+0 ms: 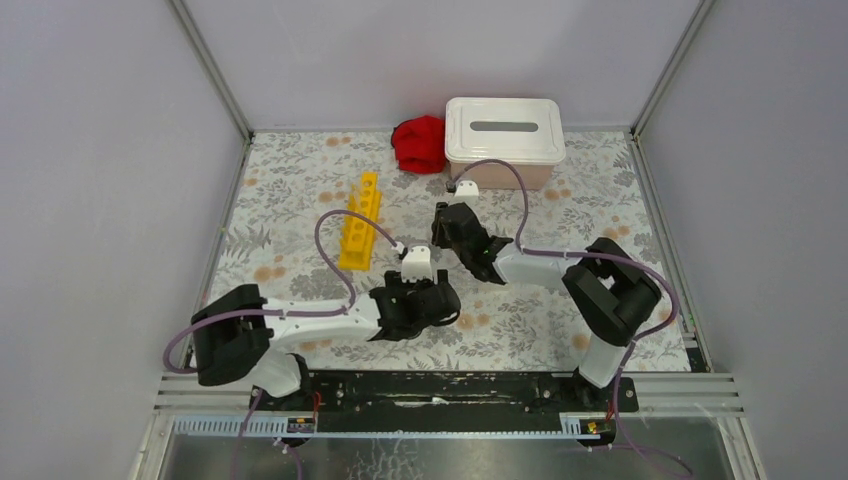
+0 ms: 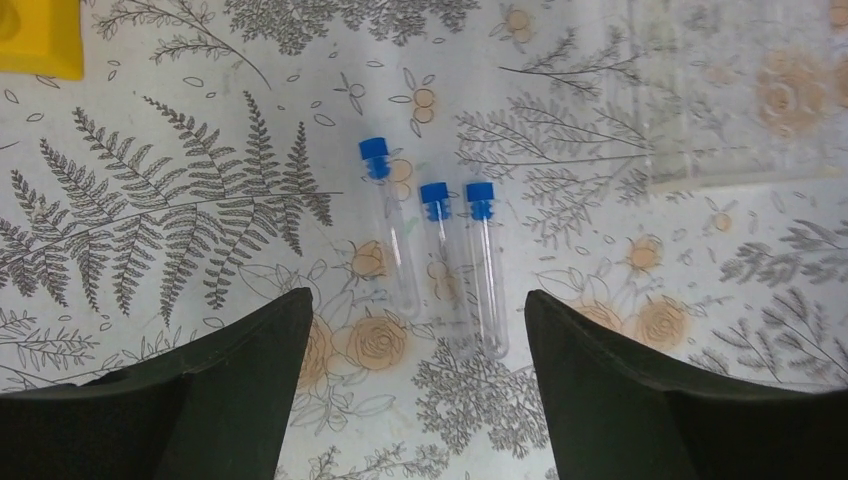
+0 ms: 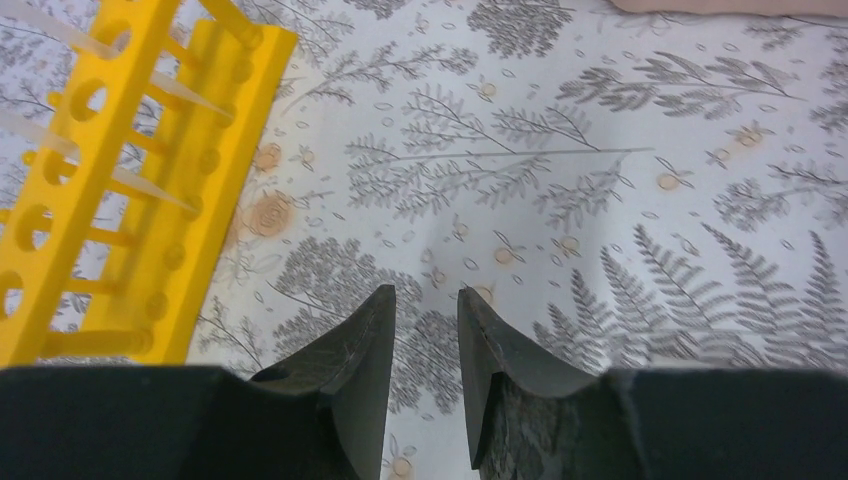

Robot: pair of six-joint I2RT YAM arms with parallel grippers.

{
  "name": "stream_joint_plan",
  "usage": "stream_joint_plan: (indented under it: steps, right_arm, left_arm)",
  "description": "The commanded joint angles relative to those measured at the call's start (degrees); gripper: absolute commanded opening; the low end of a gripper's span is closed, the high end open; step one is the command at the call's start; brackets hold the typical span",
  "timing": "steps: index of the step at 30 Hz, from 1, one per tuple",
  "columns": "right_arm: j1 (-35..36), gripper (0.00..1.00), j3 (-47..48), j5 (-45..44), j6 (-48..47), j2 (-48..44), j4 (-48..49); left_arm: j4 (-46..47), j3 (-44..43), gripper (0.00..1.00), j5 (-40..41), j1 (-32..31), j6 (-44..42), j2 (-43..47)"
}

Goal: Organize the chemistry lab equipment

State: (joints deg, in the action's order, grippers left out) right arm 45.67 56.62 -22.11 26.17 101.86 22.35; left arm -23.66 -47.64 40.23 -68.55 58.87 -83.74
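Blue-capped tubes lie under my wide-open left gripper; pickup pending, so I must lower, pinch one, then carry it far-left to the rack.

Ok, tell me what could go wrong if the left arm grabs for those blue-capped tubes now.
1. The three blue-capped tubes lie side by side, close together, between the open jaws of the left gripper; closing could pinch several or squirt one out.
2. They are round on a flat table; a nudge may roll them away.
3. The yellow rack stands close by; a swing could knock it.
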Motion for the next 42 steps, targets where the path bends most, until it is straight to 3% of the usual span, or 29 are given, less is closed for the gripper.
stream_joint_plan:
  steps: [1, 10, 18, 38, 42]
  right_arm:
    - [-0.33, 0.37, -4.03, -4.12, -1.09, -5.36, 3.89]
    - [-0.32, 0.37, -11.49, -4.94, -0.51, -11.18, 5.42]
    - [-0.29, 0.37, -15.63, -4.92, 0.97, -14.5, 6.56]
    - [0.29, 0.37, -20.78, -4.83, 1.42, -23.51, 5.5]
    - [0.38, 0.37, -21.21, -4.96, 1.53, -23.83, 5.51]
  left_arm:
    - [-1.58, -1.05, 0.8, -2.6, 3.78, 5.32, -2.34]
    - [0.56, 0.49, 0.68, -6.82, 9.19, 7.02, -2.62]
    - [0.55, -0.44, 0.6, -8.82, 10.4, 6.32, -5.55]
    - [0.28, -3.26, 0.55, -10.13, 12.16, 5.05, -11.07]
    - [0.66, -3.0, 0.49, -10.63, 12.21, 5.11, -11.97]
